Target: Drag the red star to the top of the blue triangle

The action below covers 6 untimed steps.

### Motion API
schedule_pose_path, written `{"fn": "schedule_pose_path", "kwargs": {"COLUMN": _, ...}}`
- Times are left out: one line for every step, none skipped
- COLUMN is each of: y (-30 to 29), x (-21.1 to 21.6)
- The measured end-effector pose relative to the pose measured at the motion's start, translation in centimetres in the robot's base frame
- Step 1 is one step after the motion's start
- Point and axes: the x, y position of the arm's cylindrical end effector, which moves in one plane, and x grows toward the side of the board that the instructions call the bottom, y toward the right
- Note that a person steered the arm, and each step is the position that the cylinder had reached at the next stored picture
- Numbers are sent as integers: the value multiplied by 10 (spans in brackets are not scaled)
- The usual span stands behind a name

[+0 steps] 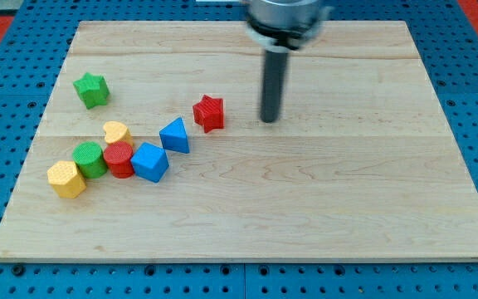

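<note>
Dark and straight, my tip (270, 120) is a bare rod with nothing to open or pinch; it touches no block. The red star (209, 113) sits just to its left, apart from it. The blue triangle (175, 135) lies farther left and lower, beside the star.

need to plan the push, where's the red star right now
The red star sits left of the board's centre, just up and to the view's right of the blue triangle, with my tip apart on its right.
</note>
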Motion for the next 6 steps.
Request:
{"fn": "schedule_pose_path", "kwargs": {"y": -86, "x": -3}}
{"fn": "schedule_pose_path", "kwargs": {"y": -84, "x": -50}}
{"fn": "schedule_pose_path", "kwargs": {"y": -115, "x": -18}}
{"fn": "schedule_pose_path", "kwargs": {"y": -130, "x": 14}}
{"fn": "schedule_pose_path", "kwargs": {"y": -162, "x": 17}}
{"fn": "schedule_pose_path", "kwargs": {"y": -150, "x": -24}}
